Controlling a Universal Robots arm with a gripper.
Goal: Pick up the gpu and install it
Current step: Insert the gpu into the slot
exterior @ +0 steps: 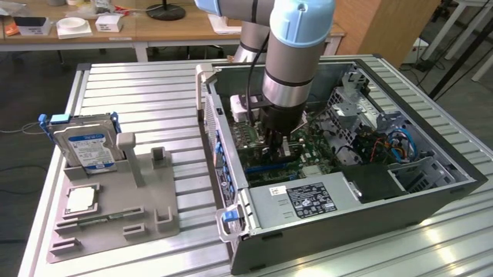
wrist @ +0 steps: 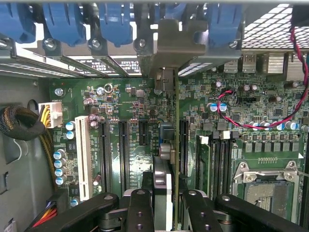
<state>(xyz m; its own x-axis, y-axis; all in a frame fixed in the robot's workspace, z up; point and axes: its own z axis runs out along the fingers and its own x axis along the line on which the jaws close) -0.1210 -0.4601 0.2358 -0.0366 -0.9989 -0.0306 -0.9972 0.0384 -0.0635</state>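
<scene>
As the arm stands sunk into the open computer case (exterior: 370, 190) at the centre of the exterior frame, the gripper (exterior: 279, 141) hangs low over the motherboard (wrist: 130, 101). In the wrist view its black fingers (wrist: 140, 208) are closed on the gpu (wrist: 166, 159), which is seen edge-on between them. The card is therefore inside the case, upright on its long edge. It runs parallel to the dark expansion slots (wrist: 123, 150), and its metal bracket end is turned toward the rear wall under the blue retention clips (wrist: 116, 21). Whether its contact edge has entered a slot cannot be determined from either view.

Handling assessment: the card is judged light and stiff, a thin board that will not sag in a mid-length grip. It is also judged fragile, because exposed components and the contact edge would not tolerate scraping or a skewed push. The present hold, across the flat faces near the upper edge and about mid-length, looks sound. It keeps the fingers away from the contacts and the bracket. The smooth faces could slip under downward force.

Hazards noted: a red and black wire (wrist: 289, 96) loops over the board well to one side of the card. Capacitors stand close beside the slots.

Elsewhere, at the left of the exterior frame, a hard drive (exterior: 89, 147) stands in the grey fixture (exterior: 115, 225), well apart from the work.
</scene>
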